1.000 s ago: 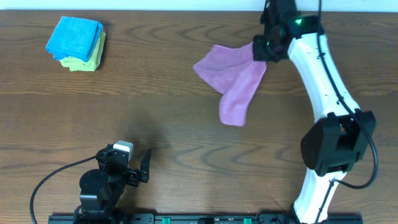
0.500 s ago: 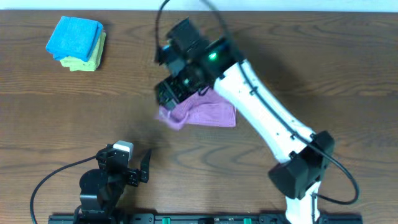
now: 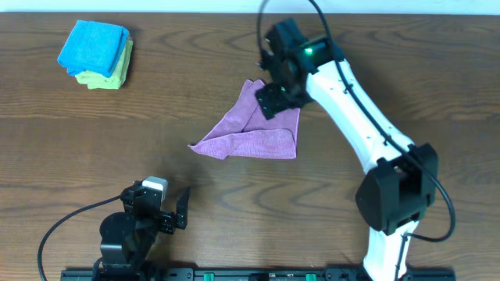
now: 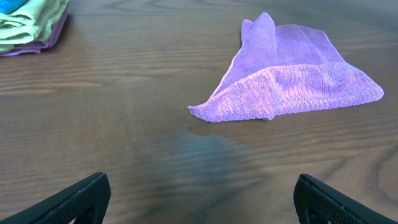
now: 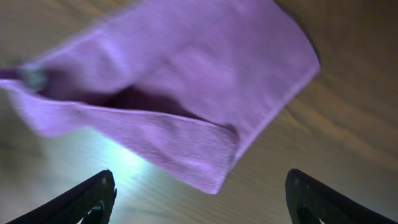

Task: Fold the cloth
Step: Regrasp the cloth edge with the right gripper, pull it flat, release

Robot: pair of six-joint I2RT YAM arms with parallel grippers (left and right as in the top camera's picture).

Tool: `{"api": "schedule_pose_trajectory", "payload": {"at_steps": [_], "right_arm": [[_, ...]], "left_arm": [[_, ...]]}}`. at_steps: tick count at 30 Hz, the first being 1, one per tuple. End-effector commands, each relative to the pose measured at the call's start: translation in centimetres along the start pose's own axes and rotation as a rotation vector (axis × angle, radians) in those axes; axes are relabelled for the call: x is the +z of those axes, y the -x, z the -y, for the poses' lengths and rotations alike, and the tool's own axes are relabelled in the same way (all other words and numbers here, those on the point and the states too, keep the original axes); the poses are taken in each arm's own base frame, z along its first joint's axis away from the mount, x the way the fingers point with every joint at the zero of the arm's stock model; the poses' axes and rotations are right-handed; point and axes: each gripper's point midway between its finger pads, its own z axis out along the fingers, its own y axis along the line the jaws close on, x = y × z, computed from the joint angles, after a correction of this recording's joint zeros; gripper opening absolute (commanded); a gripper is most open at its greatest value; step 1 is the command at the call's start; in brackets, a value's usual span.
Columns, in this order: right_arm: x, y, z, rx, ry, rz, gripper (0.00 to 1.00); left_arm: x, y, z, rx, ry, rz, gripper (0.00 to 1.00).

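The cloth [image 3: 248, 131] lies rumpled on the table [image 3: 437, 70], about midway between the left and right edges and somewhat nearer the far edge than the near one. It is not flat: one part is doubled over the rest, so from overhead it makes a rough triangle, its long hem toward the near edge, one corner drawn out to the left and a peak pointing at the far edge. My right gripper [image 3: 272, 100] hangs over that peak, at the cloth's far right part. In my right wrist view its fingers stand wide apart with nothing between them, and the lilac fabric fills the picture beyond them. I grip none of it. That view is blurred, and a small pale spot at the cloth's left end may be its tag, though I cannot be sure. My left gripper [image 3: 181, 209] sits well apart from the cloth, close to the near edge and left of the middle. Its jaws are spread wide too, over bare wood. In the far left corner of the table, well away from everything else, a blue folded cloth [image 3: 94, 43] rests on a yellow-green folded cloth [image 3: 105, 76].
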Motion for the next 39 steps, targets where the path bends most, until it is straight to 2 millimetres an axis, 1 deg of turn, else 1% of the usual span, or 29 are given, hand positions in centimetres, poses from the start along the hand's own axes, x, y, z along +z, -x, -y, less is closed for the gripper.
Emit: {"api": "schedule_pose_trajectory", "payload": {"at_steps": [1,6,9,12,15,17,18,21,23,25,26,29,32,35,37,39], "right_arm": [[2.6,-2.0,1.3,0.046,0.018,-0.065,0.82],[6.4,-4.2,1.1,0.061,0.082,-0.103,0.79],[8.2,-5.8,0.4,0.067,0.131,-0.133,0.76],[9.3,-6.8,0.0,0.072,0.160,-0.147,0.75],[10.0,-7.4,0.0,0.072,0.159,-0.153,0.73],[10.3,-7.7,0.1,0.074,0.160,-0.154,0.67],[10.4,-7.7,0.0,0.074,0.164,-0.155,0.60],[10.3,-7.6,-0.5,0.076,0.194,-0.153,0.32],[10.2,-7.6,-0.9,0.078,0.219,-0.153,0.25],[10.1,-7.7,-1.2,0.082,0.238,-0.159,0.11],[9.9,-7.9,-1.2,0.094,0.237,-0.166,0.02],[9.1,-8.2,-1.3,0.155,0.230,-0.194,0.01],[7.5,-8.3,-1.6,0.199,0.226,-0.199,0.02],[5.3,-9.2,-2.1,0.261,0.217,-0.228,0.02],[4.3,-9.7,-2.3,0.281,0.214,-0.238,0.01],[3.8,-10.1,-2.4,0.287,0.213,-0.248,0.01]], "left_arm": [[0.2,-0.5,-0.1,-0.005,0.005,-0.009,0.95],[0.2,-0.5,-0.1,-0.005,0.005,-0.009,0.95],[0.2,-0.5,-0.1,-0.005,0.005,-0.009,0.95],[0.2,-0.5,-0.1,-0.005,0.005,-0.009,0.95],[0.2,-0.5,-0.1,-0.005,0.005,-0.009,0.96],[0.2,-0.5,-0.1,-0.005,0.005,-0.009,0.95],[0.2,-0.5,-0.1,-0.005,0.005,-0.009,0.95],[0.2,-0.5,-0.1,-0.005,0.005,-0.009,0.95],[0.2,-0.5,-0.1,-0.005,0.005,-0.009,0.95],[0.2,-0.5,-0.1,-0.005,0.005,-0.009,0.95],[0.2,-0.5,-0.1,-0.005,0.005,-0.009,0.95],[0.2,-0.5,-0.1,-0.005,0.005,-0.009,0.95],[0.2,-0.5,-0.1,-0.005,0.005,-0.009,0.95],[0.2,-0.5,-0.1,-0.005,0.005,-0.009,0.95],[0.2,-0.5,-0.1,-0.005,0.005,-0.009,0.95],[0.2,-0.5,-0.1,-0.005,0.005,-0.009,0.95]]}}
